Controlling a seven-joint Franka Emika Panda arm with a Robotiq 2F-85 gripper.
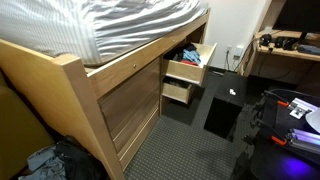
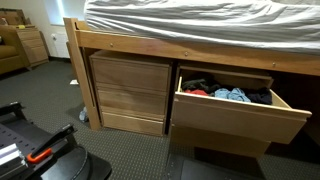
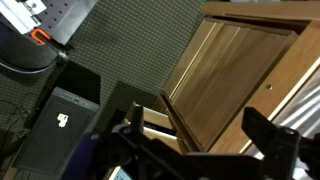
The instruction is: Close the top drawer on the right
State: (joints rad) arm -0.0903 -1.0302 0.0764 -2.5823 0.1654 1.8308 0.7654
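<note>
Evidently the pulled-out, light pine wooden top drawer (image 2: 240, 116) holding blue fabric lies well away from the spread, empty end effector (image 3: 200, 137), its front running crosswise.

Dim warm room light in both exterior views. Brightest patch: white striped bedding (image 2: 200, 18), near clipping. Heavy shadow under pale wooden bed frame (image 1: 70, 85). Wrist view: black gripper (image 3: 200, 140) blurred up close, background soft. Low-res throughout.
</note>
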